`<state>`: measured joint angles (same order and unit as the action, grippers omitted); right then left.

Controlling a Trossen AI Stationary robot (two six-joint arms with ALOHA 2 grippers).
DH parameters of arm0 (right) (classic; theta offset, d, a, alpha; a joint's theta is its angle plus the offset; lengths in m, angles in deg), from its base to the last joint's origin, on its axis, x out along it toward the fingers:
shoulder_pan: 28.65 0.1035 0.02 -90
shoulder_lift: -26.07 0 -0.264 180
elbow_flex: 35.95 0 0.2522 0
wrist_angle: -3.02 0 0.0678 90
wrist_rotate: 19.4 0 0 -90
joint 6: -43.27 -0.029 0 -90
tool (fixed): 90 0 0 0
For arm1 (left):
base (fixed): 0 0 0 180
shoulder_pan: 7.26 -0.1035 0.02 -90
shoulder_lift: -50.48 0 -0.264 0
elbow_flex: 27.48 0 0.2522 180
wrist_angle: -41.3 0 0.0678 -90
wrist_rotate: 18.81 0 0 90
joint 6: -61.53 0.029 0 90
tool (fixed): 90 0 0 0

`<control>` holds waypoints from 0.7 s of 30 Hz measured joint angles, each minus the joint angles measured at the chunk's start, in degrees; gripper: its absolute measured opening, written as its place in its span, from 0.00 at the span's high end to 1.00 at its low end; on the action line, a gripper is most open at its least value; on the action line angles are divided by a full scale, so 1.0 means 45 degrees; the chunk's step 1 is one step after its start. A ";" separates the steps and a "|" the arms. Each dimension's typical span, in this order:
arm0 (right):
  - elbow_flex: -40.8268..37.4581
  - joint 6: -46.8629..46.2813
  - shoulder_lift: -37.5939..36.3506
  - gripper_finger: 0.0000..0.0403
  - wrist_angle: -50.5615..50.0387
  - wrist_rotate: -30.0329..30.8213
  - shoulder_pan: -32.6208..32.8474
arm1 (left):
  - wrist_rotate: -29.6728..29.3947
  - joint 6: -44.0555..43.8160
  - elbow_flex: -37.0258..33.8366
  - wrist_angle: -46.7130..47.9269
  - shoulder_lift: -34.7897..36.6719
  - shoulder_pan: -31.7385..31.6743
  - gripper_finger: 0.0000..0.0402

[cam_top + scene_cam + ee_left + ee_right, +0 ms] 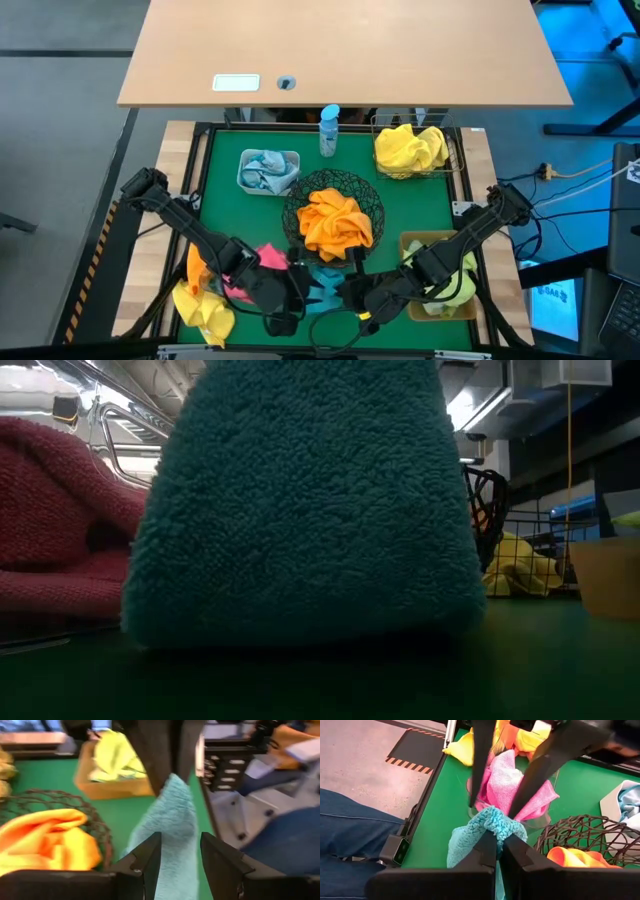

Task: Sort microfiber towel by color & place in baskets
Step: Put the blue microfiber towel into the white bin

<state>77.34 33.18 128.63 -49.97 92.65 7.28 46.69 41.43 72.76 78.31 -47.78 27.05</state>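
Note:
A teal towel [322, 285] stands bunched near the table's front edge, between my two grippers. My right gripper [497, 837] comes in from the right and is shut on the towel's top. My left gripper [180, 840] comes in from the left and is open, one finger on each side of the towel just below that top; I cannot tell whether they touch it. Left of the towel lie a pink towel [502, 780] and a yellow and orange pile [203, 298]. My right gripper pinches the towel's bunched top [492, 820] between its two fingers, several layers gathered together. The fingers slant down from the table's right side. The towel hangs below them and widens downward, with its lower end [300, 625] on the green mat.
A black wire-mesh bowl [370, 195] holds an orange towel just beyond the grippers. A tan bin [412, 243] with a yellow-green towel stands right, a white tub [243, 170] with pale blue towels at the back, left of centre, a wire basket [455, 165] with yellow towels at the back, right of centre, and a blue-capped bottle [329, 130] at the back.

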 joint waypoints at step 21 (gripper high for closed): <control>0.0000 -0.0005 0.0000 0.98 -0.0009 -0.0029 0.0007 | 0.1012 -0.0500 0.0000 0.0019 0.0000 -0.0493 0.58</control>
<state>77.34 33.16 128.63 -50.01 92.51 7.31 51.24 39.18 72.76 78.40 -47.78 24.83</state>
